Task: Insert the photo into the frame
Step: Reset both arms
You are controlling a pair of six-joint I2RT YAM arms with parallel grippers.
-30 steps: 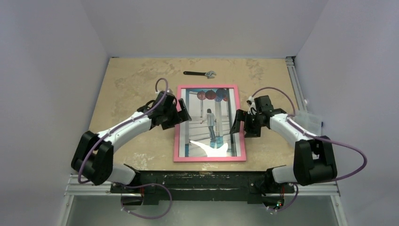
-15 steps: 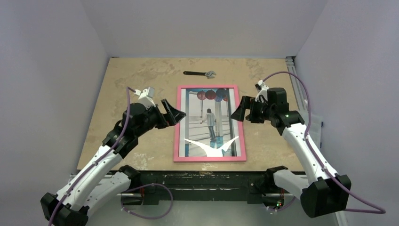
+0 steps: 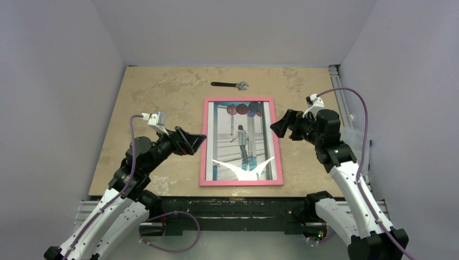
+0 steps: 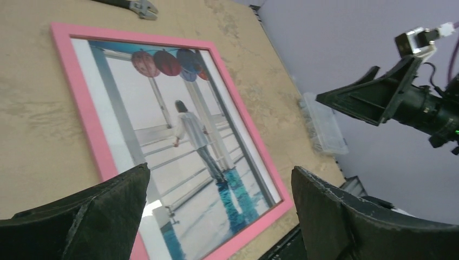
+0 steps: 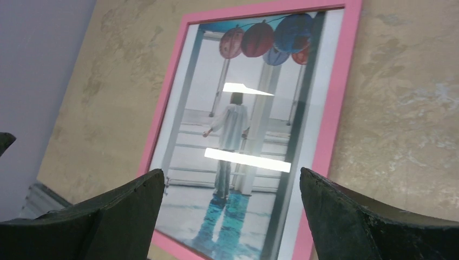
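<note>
The frame (image 3: 204, 142) lay flat in the middle of the table (image 3: 157, 92), pink front up, its long sides running near to far. The photo (image 3: 241, 130) sat inside it behind the pane, picture side up, with the red and blue balls at the far end and the figure among the pale columns in the centre. White glare (image 3: 243, 169) lay across the near part of the pane.

The left gripper (image 3: 196, 142) hung above the table just left of the frame's left edge, touching nothing. Its fingers (image 4: 97, 216) were spread wide with nothing between them. The right gripper (image 3: 277, 127) hung just off the right edge, also raised, its fingers (image 5: 357, 216) likewise wide apart and empty.

A black wrench (image 3: 230, 84) lay beyond the frame's far end, well apart from it; any marking on it was too small to read. A clear plastic box (image 3: 357, 138) sat at the right edge of the table
</note>
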